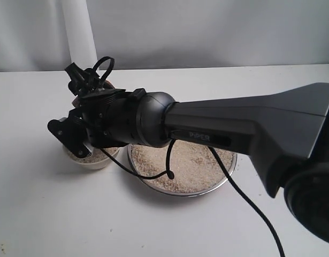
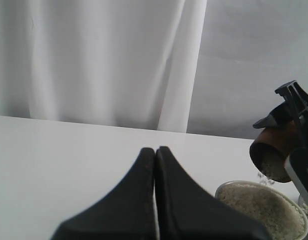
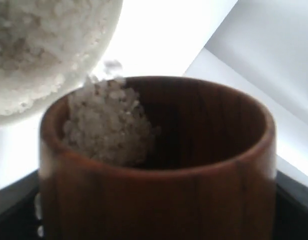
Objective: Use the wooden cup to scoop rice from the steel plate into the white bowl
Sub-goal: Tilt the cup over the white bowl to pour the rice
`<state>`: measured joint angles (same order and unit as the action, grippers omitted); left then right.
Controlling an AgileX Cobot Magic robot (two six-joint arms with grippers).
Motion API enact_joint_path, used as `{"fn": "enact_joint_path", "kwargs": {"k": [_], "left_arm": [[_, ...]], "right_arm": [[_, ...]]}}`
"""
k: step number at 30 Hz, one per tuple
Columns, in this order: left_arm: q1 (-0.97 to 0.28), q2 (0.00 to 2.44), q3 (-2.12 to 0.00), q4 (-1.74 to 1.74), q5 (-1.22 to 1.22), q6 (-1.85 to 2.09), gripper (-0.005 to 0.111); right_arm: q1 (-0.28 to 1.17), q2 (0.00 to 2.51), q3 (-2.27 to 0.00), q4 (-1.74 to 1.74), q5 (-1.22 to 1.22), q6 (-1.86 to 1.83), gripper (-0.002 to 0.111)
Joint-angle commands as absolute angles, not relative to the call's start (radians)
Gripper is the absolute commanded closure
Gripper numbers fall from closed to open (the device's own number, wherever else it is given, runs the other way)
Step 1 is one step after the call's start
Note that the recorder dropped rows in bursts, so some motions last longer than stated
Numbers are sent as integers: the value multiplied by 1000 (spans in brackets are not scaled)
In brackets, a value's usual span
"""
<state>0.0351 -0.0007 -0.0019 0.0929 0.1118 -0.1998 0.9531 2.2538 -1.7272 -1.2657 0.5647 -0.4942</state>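
The right gripper (image 1: 77, 107) reaches across from the right side, over the steel plate (image 1: 177, 191), and clamps the wooden cup (image 2: 273, 150) between its dark fingers. The cup is tipped on its side above the white bowl (image 1: 97, 164), mouth angled down toward it. From where I stand, a clump of rice (image 3: 106, 125) sits against the lower lip of the cup, and a few grains hang in the air just under the rim, above the bowl. The bowl stands on the white surface (image 1: 46, 214) just beside the plate, on its left, and already holds a heap of grains. The plate is covered with a wide, loose bed of rice. The left gripper (image 2: 155, 150) hangs off to the side with its jaws pressed together, holding nothing.
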Motion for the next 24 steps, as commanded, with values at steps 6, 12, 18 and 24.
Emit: {"fn": "enact_joint_path", "kwargs": {"k": [6,12,18,24], "left_arm": [[30,0,0,88,109,-204,107],[30,0,0,88,109,-204,107],[30,0,0,88,109,-204,107],[30,0,0,88,109,-204,107]], "right_arm": [[934,2241,-1735,-1341,523,-496,108],[929,2241,-1735,-1371,512,-496,108],[928,2241,-1735,-1376,507,-496,108],[928,2241,-1735,-1386,516,-551,108]]}}
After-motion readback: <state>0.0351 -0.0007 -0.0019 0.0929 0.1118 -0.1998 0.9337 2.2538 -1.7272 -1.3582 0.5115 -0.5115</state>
